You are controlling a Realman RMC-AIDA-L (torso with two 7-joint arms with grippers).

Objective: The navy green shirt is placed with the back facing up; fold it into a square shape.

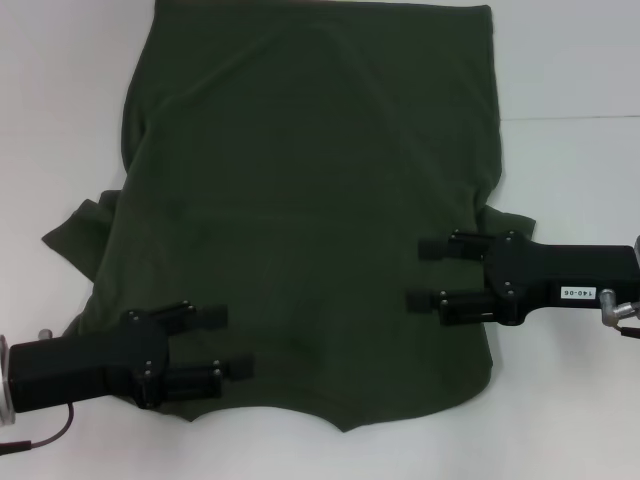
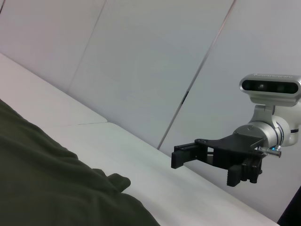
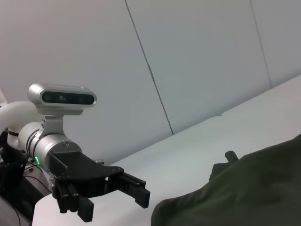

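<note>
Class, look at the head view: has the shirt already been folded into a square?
No. The navy green shirt lies spread flat, with a sleeve sticking out on the robot's left.

White tabletop [image 1: 560, 60], seam across; pale panelled wall [image 2: 141, 70] behind, perhaps partition.

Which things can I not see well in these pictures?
- The shirt: the head view's top edge cuts off its far end.
- Its underside is hidden against the table, so no print can be seen.
- The left sleeve is bunched; its shape is unclear.
- The left gripper and right gripper are open above the cloth; they hide small parts of it.
- Wrist views show only each other's gripper, not their own.
</note>
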